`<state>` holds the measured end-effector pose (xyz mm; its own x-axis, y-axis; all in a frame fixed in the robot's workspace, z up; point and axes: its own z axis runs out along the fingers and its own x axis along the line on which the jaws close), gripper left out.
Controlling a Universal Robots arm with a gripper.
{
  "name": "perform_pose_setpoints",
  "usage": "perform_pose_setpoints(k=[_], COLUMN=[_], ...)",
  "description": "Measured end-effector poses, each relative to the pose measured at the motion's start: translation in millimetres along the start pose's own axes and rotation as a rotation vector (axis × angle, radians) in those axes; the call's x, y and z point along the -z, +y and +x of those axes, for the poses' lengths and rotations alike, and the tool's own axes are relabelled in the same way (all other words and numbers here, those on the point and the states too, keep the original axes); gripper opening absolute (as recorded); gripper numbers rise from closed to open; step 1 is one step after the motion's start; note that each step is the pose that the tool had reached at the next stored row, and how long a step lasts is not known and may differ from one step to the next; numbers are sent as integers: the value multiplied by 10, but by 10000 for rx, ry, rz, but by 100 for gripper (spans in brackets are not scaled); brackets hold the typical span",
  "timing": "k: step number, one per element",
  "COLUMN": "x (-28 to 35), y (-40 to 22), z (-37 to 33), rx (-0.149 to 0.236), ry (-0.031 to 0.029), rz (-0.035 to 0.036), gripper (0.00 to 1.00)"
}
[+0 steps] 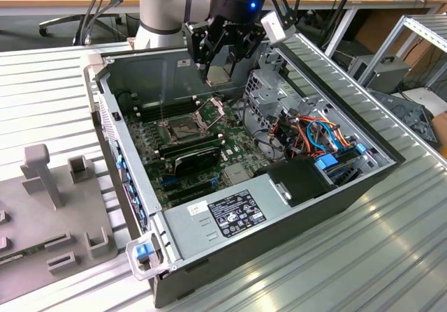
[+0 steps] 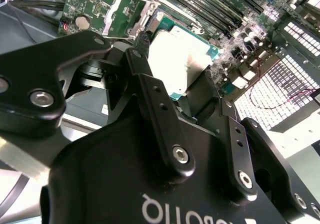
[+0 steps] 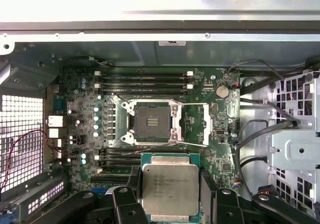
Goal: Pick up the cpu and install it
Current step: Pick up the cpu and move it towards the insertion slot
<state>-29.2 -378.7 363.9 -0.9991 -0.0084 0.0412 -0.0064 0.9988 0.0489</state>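
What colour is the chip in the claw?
The cpu is silver-grey, green-edged; clearest in the first wrist view.

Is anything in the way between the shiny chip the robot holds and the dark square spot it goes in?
Nothing visible. The gripper holds the cpu above the motherboard; the socket lies bare, its metal frame swung open beside it.

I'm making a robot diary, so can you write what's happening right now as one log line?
pincer: shut on cpu | cpu: held above motherboard | socket: open, empty
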Motion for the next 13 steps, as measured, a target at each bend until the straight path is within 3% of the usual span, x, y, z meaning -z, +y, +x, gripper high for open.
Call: perform_pose_setpoints(k=[13], x=[-37], y=[8], z=[-1], rx=[0], ry=[0], rz=[0], gripper=[55])
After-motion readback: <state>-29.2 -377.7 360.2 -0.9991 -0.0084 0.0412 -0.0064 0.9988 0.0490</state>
